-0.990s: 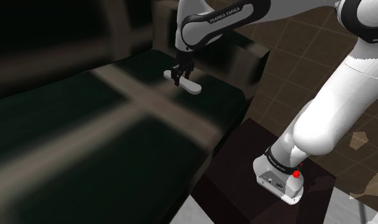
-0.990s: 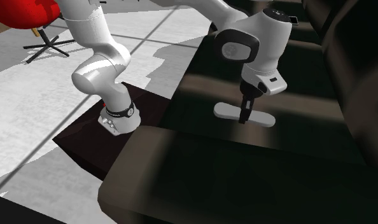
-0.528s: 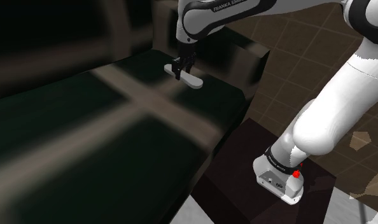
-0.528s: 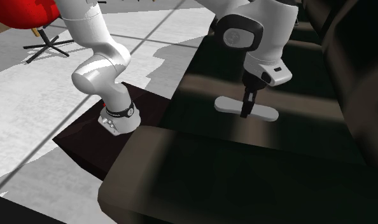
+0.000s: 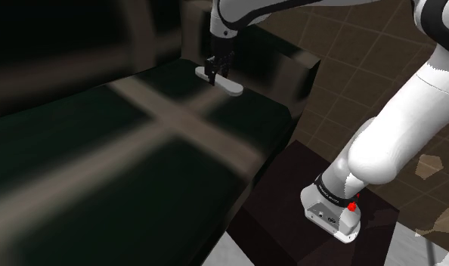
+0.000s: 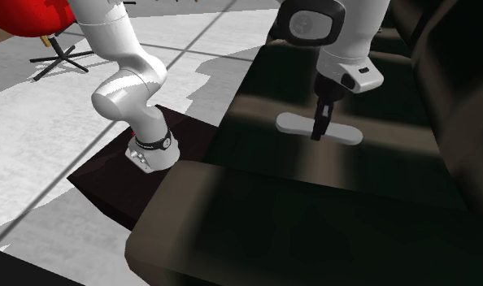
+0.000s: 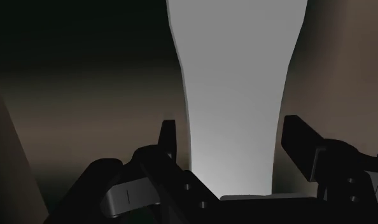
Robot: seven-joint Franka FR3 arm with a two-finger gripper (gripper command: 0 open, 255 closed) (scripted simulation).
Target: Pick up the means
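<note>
- A dark band (image 5: 330, 193) around the arm's (image 5: 397, 128) foot carries small pale lettering, too small to read; a red spot (image 5: 352, 205) sits just below it.
- The arm stands on the stand (image 5: 280, 208), a dark box on the floor beside the sofa (image 5: 125, 151).
- The bar (image 6: 295, 123), the task's thing, is pale grey and flat, with rounded ends and a narrower waist; no marks or writing show on it.
- It lies level over the sofa's dark seat, near the armrest (image 5: 295, 68) at the shoulder view's right, and in front of the backrest.
- It hangs clear of the cushion.
- The gripper (image 5: 213, 73) points straight down onto the bar's middle, so one end sticks out to each side.
- In the wrist view the black fingers (image 7: 168, 137) stand either side of the bar's waist, closed in against its edges and clasping it.
- Tan bands of the fabric's pattern cross the seat cushions.
- The floor (image 5: 351, 75) in the shoulder view is brown tile; in the second exterior view it looks pale grey-white.
- A red chair (image 6: 36, 20) on a dark spoked base stands well apart from the sofa, at the second exterior view's upper left.
</note>
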